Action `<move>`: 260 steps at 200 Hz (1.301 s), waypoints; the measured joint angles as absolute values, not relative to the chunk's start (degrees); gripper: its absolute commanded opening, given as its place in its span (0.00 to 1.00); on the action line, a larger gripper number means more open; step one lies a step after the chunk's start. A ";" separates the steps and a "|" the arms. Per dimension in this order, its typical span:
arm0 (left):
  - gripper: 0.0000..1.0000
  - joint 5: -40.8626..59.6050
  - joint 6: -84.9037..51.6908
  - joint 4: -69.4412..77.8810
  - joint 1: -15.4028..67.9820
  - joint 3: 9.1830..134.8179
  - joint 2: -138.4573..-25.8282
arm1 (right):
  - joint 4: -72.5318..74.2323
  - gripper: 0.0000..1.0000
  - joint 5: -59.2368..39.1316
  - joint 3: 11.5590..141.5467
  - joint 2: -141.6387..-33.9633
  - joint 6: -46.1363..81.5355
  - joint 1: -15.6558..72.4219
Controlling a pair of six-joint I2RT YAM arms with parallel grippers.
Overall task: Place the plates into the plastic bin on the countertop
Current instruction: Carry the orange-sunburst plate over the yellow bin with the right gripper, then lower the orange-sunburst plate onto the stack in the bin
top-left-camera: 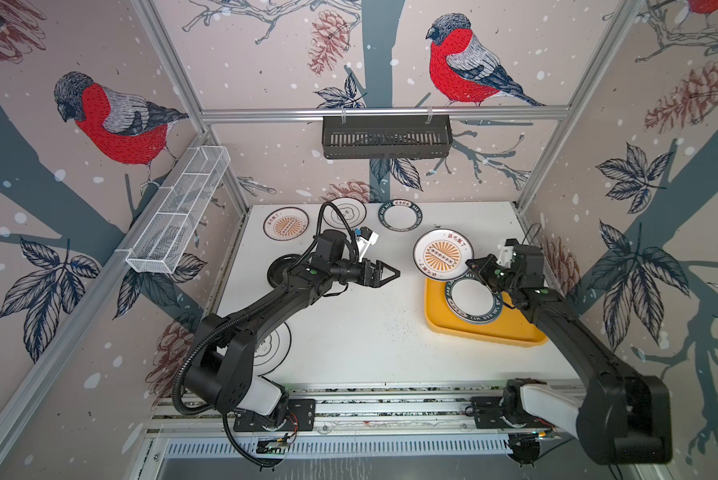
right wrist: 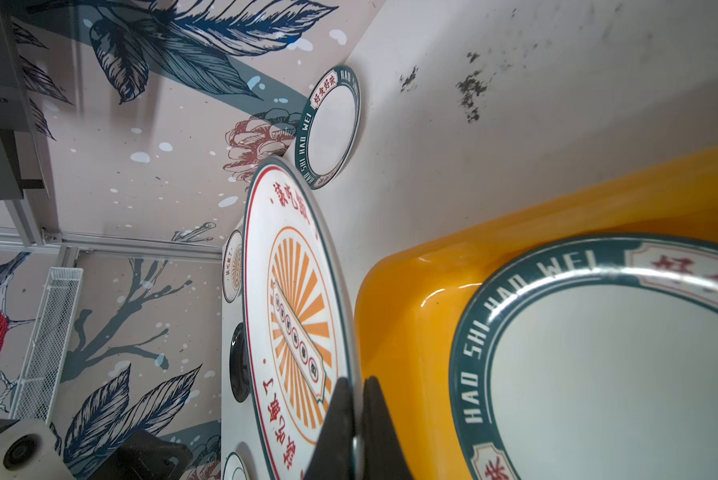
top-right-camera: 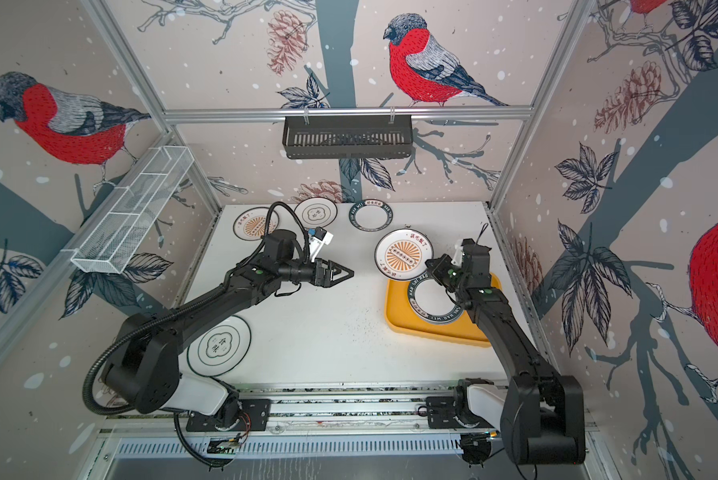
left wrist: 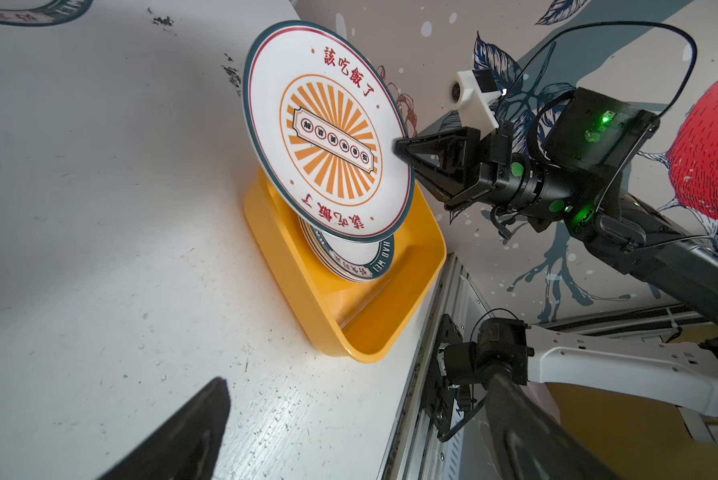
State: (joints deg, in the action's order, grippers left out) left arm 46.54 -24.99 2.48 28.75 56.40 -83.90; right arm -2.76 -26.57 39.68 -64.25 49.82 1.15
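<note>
left pincer [top-left-camera: 395,273] spread wide, arm outstretched | right pincer [top-left-camera: 470,263] clamped, arm reaching inward

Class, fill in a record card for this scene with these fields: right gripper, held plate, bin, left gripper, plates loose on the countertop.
right gripper: shut on the rim of the held sunburst plate
held sunburst plate: lifted, tilted, partly over the plastic bin
plastic bin: holds a stack of green-rimmed plates
left gripper: open, empty, above the countertop
loose on countertop: far sunburst plate, far flower plate, far green-rimmed plate, black plate, near flower plate
</note>
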 measured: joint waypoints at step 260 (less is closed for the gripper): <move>0.96 54.35 -22.11 0.82 35.53 58.96 -92.73 | -13.32 0.02 -31.24 23.40 -50.65 44.82 -21.12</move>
State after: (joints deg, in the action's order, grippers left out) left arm 54.35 -22.11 0.82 35.53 58.96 -92.73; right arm -13.32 -31.24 23.40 -50.65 44.82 -21.12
